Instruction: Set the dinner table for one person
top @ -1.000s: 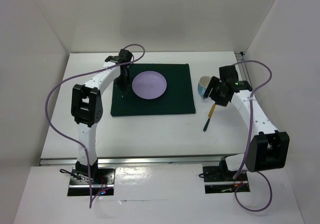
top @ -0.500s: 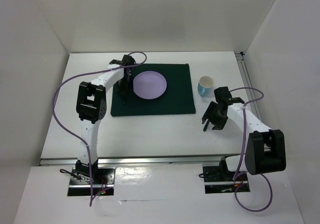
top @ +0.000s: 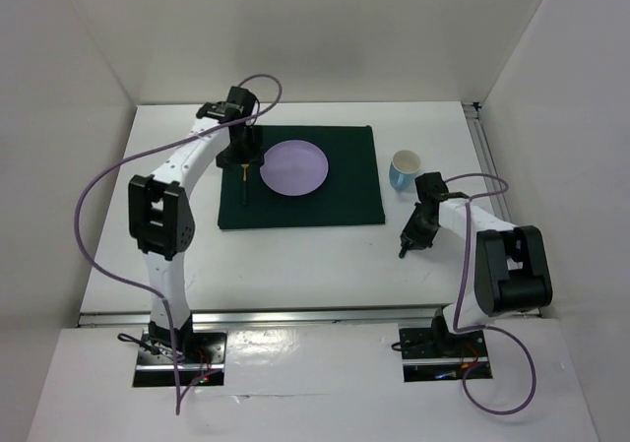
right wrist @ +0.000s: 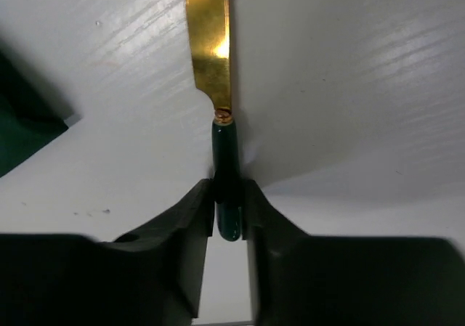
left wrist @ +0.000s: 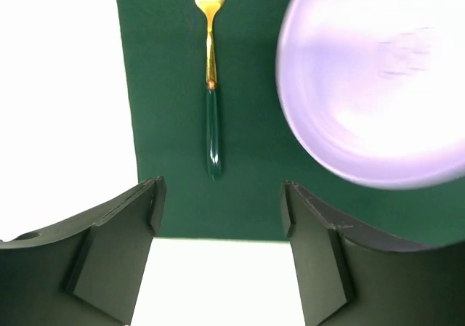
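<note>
Right gripper clamps the knife by its handle tip alone, lower centre, so it may swivel or slip on lifting; left gripper gapes empty near the fork

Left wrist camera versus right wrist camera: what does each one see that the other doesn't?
Only the left wrist: a fork lying free on the cloth beside the plate, with the left gripper open and holding nothing. Only the right wrist: a knife, its green handle pinched by the right gripper. Both: the white table and some green cloth.
</note>
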You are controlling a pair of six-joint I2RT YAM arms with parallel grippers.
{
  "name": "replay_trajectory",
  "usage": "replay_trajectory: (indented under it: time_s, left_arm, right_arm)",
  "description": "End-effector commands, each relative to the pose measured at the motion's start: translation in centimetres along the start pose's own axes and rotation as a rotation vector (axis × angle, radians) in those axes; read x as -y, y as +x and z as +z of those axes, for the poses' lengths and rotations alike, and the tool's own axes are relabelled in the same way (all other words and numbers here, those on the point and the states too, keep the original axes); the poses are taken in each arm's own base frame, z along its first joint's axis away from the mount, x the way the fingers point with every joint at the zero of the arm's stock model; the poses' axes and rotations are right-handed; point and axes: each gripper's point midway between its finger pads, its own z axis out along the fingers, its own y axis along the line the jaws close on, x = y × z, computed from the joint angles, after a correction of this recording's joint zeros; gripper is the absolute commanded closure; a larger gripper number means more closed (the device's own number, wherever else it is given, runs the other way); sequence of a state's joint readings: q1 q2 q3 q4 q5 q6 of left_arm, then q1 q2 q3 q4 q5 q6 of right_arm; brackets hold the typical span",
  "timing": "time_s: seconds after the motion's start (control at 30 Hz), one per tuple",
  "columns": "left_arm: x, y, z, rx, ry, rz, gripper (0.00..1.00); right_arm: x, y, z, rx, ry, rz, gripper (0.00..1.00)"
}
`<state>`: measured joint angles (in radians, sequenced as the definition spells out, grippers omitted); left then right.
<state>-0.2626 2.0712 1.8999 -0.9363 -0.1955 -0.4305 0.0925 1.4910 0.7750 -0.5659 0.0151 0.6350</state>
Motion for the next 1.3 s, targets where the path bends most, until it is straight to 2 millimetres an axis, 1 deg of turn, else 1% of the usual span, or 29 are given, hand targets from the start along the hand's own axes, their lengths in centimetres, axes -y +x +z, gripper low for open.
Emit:
replay_trajectory:
  time_s: [0.0,0.03,0.07,0.1,0.13,0.23,0.27,0.33,0.37,0.47,0.5,0.57,0.6,0.67,0.7,0.77,0.8,0.87,0.9,0.93,0.97,1.0,1.03,1.07,1.1,1.13,1.17,1.2,1.27]
  left_arm:
    - [0.5,-1.4,-6.2,0.102,0.06,-0.03,0.19]
    - [0.5,-1.2,-7.0,0.103,0.072,-0.039,0.19]
    - [0.7,-1.3,-7.7,0.112,0.094,-0.041,0.19]
    - [0.6,-1.3,-9.3,0.13,0.111,-0.044,0.19]
    - [0.6,-1.6,-10.9,0.162,0.135,-0.057,0.19]
    - [0.7,-1.9,-13.4,0.206,0.177,-0.072,0.19]
    - [0.7,-1.9,-14.0,0.22,0.183,-0.074,0.19]
    - [0.5,-2.0,-15.2,0.241,0.191,-0.076,0.19]
    - [0.5,-2.4,-16.1,0.264,0.201,-0.08,0.19]
    - [0.5,-2.6,-16.4,0.272,0.206,-0.091,0.19]
    - [0.5,-2.6,-16.4,0.272,0.206,-0.091,0.19]
    - [0.7,-2.6,-16.4,0.267,0.217,-0.099,0.19]
    - [0.7,-2.3,-16.2,0.258,0.213,-0.098,0.19]
    - [0.6,-2.1,-16.3,0.257,0.215,-0.108,0.19]
    - [0.4,-1.7,-16.9,0.259,0.215,-0.108,0.19]
    - [0.1,-1.2,-17.0,0.256,0.214,-0.108,0.19]
    - [0.1,-1.2,-17.5,0.267,0.219,-0.11,0.19]
    - [-0.4,-1.0,-18.2,0.284,0.213,-0.113,0.19]
    - [-0.6,-0.8,-17.9,0.278,0.2,-0.114,0.19]
    - [-0.6,-0.9,-18.2,0.286,0.204,-0.115,0.19]
    - [-0.6,-0.9,-18.2,0.286,0.204,-0.115,0.19]
    - [-0.7,-0.6,-18.2,0.278,0.2,-0.114,0.19]
    - [-0.7,-0.6,-18.2,0.278,0.2,-0.114,0.19]
    - [-0.8,-0.4,-18.5,0.278,0.2,-0.114,0.19]
    - [-0.9,-0.2,-18.3,0.269,0.197,-0.112,0.19]
    - [-0.9,-0.2,-18.3,0.269,0.197,-0.112,0.19]
    - [-0.9,-0.2,-18.3,0.269,0.197,-0.112,0.19]
    - [-0.9,0.0,-18.0,0.261,0.193,-0.111,0.19]
    - [-0.9,0.0,-18.0,0.261,0.193,-0.111,0.19]
  right_arm:
    - [0.4,-1.3,1.5,0.057,0.031,0.012,0.74]
    - [0.0,-1.8,1.3,0.068,0.022,0.022,0.81]
    - [0.1,-2.0,1.3,0.065,0.04,0.035,0.88]
    - [0.3,-2.3,1.1,0.078,0.062,0.044,1.0]
    - [0.7,-3.1,0.2,0.112,0.092,0.056,1.0]
    - [0.7,-4.9,-2.3,0.189,0.102,0.027,1.0]
    - [0.1,-6.2,-4.6,0.247,0.072,0.017,1.0]
    - [-0.4,-7.4,-7.1,0.304,0.047,-0.029,1.0]
    - [-1.2,-8.6,-9.6,0.357,0.01,-0.036,1.0]
    - [-3.6,-10.4,-12.7,0.421,-0.096,-0.102,1.0]
    - [-6.0,-10.8,-14.4,0.429,-0.18,-0.145,1.0]
    - [-8.9,-11.5,-15.3,0.428,-0.25,-0.218,1.0]
    - [-12.0,-11.5,-15.5,0.399,-0.297,-0.281,1.0]
    - [-15.0,-11.6,-15.1,0.38,-0.318,-0.368,1.0]
    - [-18.1,-11.3,-14.4,0.357,-0.366,-0.43,1.0]
    - [-20.5,-11.3,-13.4,0.335,-0.383,-0.485,1.0]
    - [-22.3,-11.3,-12.0,0.301,-0.384,-0.504,1.0]
    - [-23.2,-11.7,-10.3,0.268,-0.374,-0.508,1.0]
    - [-23.6,-11.4,-7.8,0.219,-0.359,-0.502,1.0]
    - [-24.3,-11.6,-7.5,0.207,-0.367,-0.504,1.0]
    - [-24.9,-11.1,-6.8,0.184,-0.372,-0.503,1.0]
    - [-24.7,-10.8,-5.7,0.156,-0.351,-0.503,1.0]
    - [-24.8,-10.6,-4.1,0.126,-0.331,-0.489,1.0]
    - [-24.9,-10.1,-3.4,0.108,-0.324,-0.488,1.0]
    - [-24.5,-9.6,-2.1,0.081,-0.304,-0.488,1.0]
    - [-24.3,-8.8,-1.7,0.064,-0.296,-0.488,1.0]
    - [-24.2,-8.7,-1.2,0.064,-0.296,-0.488,1.0]
    - [-23.8,-8.1,-0.2,0.052,-0.289,-0.475,1.0]
    - [-23.3,-7.7,0.7,0.046,-0.284,-0.474,1.0]
